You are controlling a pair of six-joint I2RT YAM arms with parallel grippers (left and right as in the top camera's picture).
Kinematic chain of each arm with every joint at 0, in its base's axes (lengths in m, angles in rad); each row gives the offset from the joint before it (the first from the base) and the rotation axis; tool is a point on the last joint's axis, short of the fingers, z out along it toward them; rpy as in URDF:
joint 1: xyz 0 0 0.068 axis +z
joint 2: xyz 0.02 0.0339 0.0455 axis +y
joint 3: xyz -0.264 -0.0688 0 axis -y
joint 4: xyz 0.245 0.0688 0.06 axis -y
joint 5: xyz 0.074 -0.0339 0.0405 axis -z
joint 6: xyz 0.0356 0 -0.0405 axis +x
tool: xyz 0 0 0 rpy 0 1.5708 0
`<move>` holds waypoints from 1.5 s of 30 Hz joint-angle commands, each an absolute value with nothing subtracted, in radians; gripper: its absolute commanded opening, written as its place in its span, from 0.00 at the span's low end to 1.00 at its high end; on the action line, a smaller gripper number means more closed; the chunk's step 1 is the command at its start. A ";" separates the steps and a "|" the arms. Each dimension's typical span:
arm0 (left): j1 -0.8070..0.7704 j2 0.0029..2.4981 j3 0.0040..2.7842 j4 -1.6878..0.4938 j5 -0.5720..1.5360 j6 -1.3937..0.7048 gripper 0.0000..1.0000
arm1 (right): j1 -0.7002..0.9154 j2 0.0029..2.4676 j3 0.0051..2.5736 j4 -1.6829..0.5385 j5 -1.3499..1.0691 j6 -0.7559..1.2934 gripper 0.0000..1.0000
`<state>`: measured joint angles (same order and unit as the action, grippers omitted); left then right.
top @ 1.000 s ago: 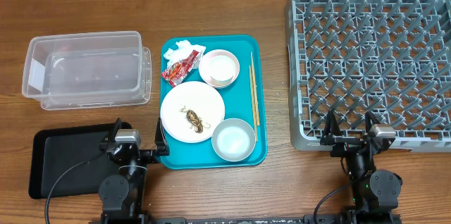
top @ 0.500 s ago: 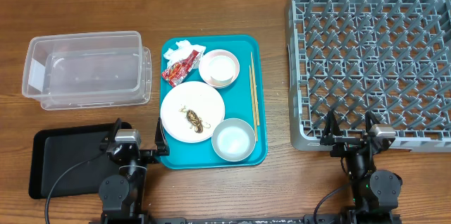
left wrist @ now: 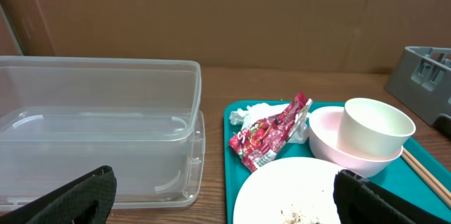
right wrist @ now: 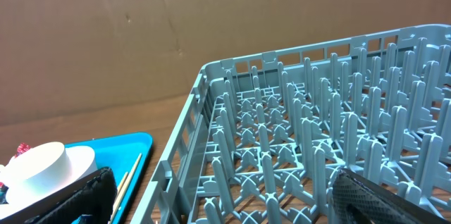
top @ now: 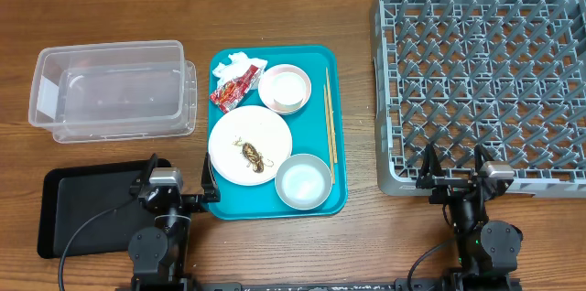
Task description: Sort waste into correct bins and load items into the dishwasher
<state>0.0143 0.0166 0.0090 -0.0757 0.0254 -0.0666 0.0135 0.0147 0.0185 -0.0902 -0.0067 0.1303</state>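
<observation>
On the teal tray lie crumpled tissue [top: 236, 63], a red wrapper [top: 234, 88], a plate [top: 249, 145] with a brown scrap [top: 252, 156], a white cup in a small pink bowl [top: 285, 87], a larger bowl [top: 303, 181] and chopsticks [top: 330, 117]. The clear tub [top: 110, 90] and black tray [top: 92, 204] sit to the left, the grey rack [top: 485, 80] to the right. My left gripper [top: 178, 172] stands open between black tray and teal tray, facing wrapper [left wrist: 271, 131] and cup [left wrist: 377, 127]. My right gripper [top: 452, 163] is open at the rack's near edge [right wrist: 317, 132].
The teal serving tray [top: 311, 58] lies in the middle of the wooden table. A brown cardboard wall stands behind everything. Bare wood shows between the teal tray and the rack, and along the front edge beside both arm bases.
</observation>
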 commanded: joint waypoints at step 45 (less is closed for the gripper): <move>0.011 0.334 0.513 -0.152 0.690 -0.439 1.00 | 0.009 0.003 0.008 -0.084 0.003 0.126 1.00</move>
